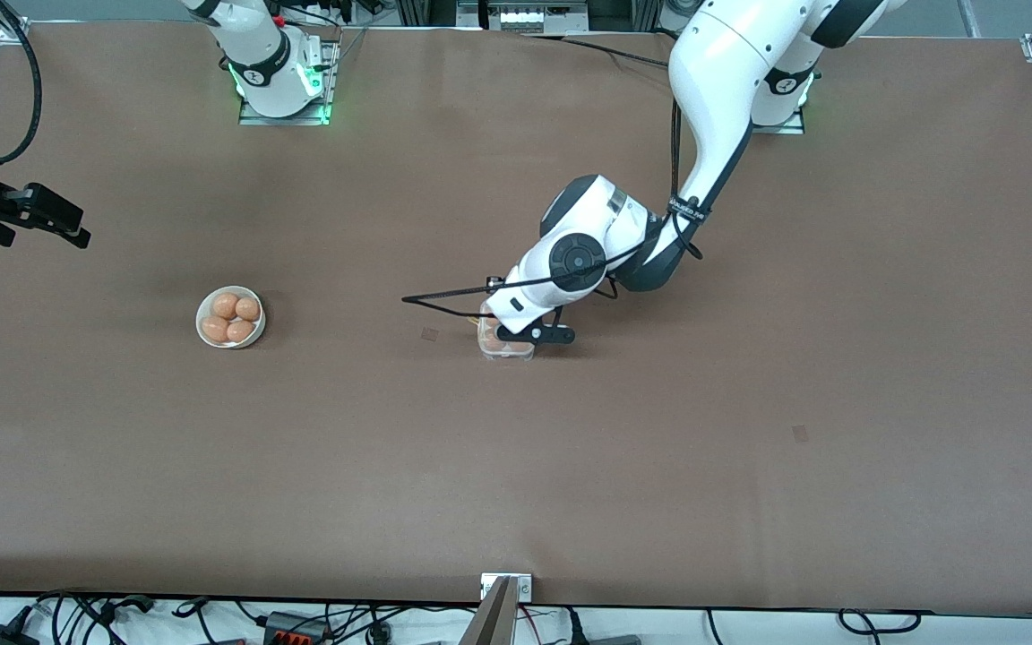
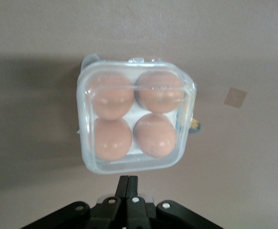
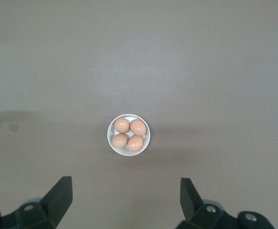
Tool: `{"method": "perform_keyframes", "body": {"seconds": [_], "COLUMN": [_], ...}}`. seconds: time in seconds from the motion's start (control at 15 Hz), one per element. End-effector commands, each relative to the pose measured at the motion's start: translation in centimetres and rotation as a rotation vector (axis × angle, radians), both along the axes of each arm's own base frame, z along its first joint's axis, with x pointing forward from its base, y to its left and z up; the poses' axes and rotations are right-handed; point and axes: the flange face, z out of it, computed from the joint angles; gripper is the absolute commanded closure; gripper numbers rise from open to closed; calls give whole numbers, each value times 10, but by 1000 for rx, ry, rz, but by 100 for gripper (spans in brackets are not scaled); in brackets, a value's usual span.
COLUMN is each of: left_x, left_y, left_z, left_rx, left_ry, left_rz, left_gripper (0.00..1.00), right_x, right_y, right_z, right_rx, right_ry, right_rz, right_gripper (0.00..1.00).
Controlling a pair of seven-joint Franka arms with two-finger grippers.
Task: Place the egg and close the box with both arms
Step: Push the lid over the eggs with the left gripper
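Front view first: your left arm reaches in from its base to the box [image 1: 506,345] near mid-table, its gripper [image 1: 516,333] low over the carton and hiding most of it. Your right gripper [image 1: 28,215] hangs high at the right arm's end of the table, waiting, well apart from the white bowl [image 1: 230,316] that holds four eggs. Left wrist view: box [image 2: 135,119] sits flat on the table, all four cells filled, clear lid lying down over the eggs; whether the latch is fully snapped you cannot tell. Left gripper [image 2: 128,183] shows fingers pressed together, holding nothing, just beside the box edge. Right wrist view: right gripper [image 3: 124,198] spread wide and empty, bowl [image 3: 129,133] seen below it. Judgement: placing looks done, lid looks down; perhaps only a final press remains.
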Motion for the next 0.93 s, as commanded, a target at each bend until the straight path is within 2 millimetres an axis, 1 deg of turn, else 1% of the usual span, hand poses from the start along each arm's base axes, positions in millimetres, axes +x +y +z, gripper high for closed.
{"method": "perform_keyframes", "body": {"seconds": [0.0, 0.07, 0.13, 0.2, 0.27, 0.4, 0.47, 0.53, 0.6, 0.67, 0.87], "left_x": [16, 14, 11, 13, 15, 22, 27, 35, 41, 41, 37], "left_y": [11, 15, 19, 22, 25, 44, 54, 70, 88, 108, 173], "left_z": [15, 24, 30, 39, 53, 80, 102, 127, 148, 175, 229], "left_rx": [-18, -7, 8, 10, 7, 13, 6, 4, 30, 70, 161], "left_ry": [-3, 18, 47, 49, 36, 33, 18, -6, -28, -37, 35], "left_rz": [7, -5, -16, -11, -6, 9, 19, 36, 39, 42, 92], "left_gripper": [100, 100, 100, 100, 100, 100, 100, 100, 100, 100, 100], "right_x": [-2, -2, -2, -1, -1, -2, -3, -3, -3, -4, -6], "right_y": [1, 5, 10, 11, 11, 8, 8, 6, 6, 6, 3], "right_z": [1, 1, 1, 1, 1, -1, 0, 0, 0, 0, 2], "right_rx": [-9, -9, -12, -12, -12, -11, -11, -11, -11, -10, -15], "right_ry": [0, 0, -2, 0, 0, 6, 6, 7, 10, 14, 11], "right_rz": [18, 24, 35, 36, 36, 31, 32, 28, 28, 29, 22], "right_gripper": [0, 0, 0, 0, 0, 0, 0, 0, 0, 0, 0]}}
